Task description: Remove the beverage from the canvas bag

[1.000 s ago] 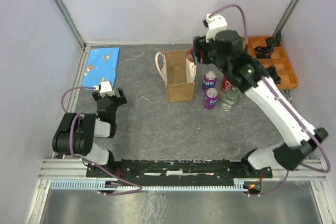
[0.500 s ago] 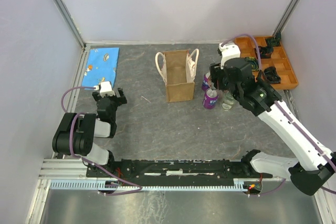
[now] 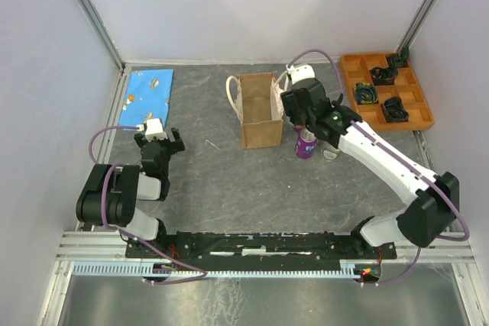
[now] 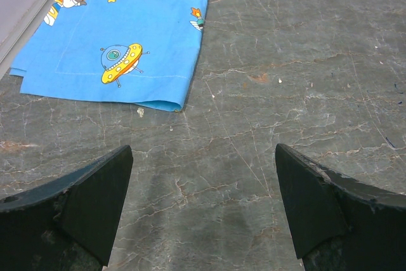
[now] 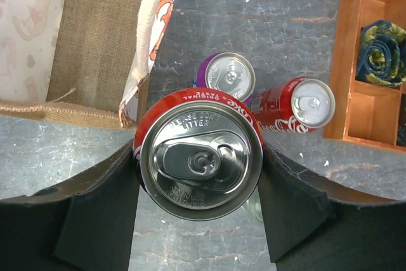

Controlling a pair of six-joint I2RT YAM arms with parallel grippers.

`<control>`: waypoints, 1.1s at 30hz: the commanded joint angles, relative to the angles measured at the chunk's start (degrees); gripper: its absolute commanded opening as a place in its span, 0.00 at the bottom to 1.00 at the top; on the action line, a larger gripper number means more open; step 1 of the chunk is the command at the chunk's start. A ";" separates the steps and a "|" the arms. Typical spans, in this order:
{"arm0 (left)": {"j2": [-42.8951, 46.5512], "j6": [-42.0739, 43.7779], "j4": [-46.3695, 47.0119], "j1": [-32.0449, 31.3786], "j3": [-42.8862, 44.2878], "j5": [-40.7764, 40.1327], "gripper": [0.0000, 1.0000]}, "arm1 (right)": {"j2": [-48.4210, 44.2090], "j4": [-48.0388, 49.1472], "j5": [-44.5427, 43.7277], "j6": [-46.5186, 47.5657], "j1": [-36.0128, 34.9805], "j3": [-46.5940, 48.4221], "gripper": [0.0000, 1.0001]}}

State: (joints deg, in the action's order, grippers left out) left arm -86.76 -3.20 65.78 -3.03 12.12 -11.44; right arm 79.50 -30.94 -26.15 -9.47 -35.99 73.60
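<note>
— Two fingers (image 5: 89, 214) of the right hand (image 5: 198, 185) pinch the red beverage can (image 5: 200, 157), lifted outside the canvas bag (image 3: 261, 133).

— It hung at the bag's rim a second ago; now it's beside it, above a purple can (image 5: 228, 75) on the desk (image 3: 229, 181). Only the lowering and release remain, I'd say. Left hand (image 4: 203, 211) gapes, empty.

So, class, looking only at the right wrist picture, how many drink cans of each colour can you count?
Red cans: 2 (the held red can, the far red can)
Purple cans: 1 (the purple can)
Total: 3
</note>
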 commanded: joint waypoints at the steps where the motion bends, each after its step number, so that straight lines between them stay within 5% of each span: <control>1: -0.39 2.32 2.34 -0.09 1.06 -0.09 0.99 | 2.05 9.71 -2.57 1.82 -0.02 2.73 0.00; 13: -0.35 2.32 2.38 -0.12 1.07 -0.18 0.99 | 10.31 11.74 9.17 -2.23 0.21 4.76 0.00; 33: -0.39 2.32 2.36 -0.08 1.08 -0.16 0.99 | 12.52 13.57 6.11 -2.37 0.20 1.56 0.00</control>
State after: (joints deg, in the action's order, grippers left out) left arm -86.76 -3.20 65.78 -3.03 12.12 -11.46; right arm 94.08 -20.21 -18.15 -11.79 -35.77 75.92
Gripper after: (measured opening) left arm 0.993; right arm 0.719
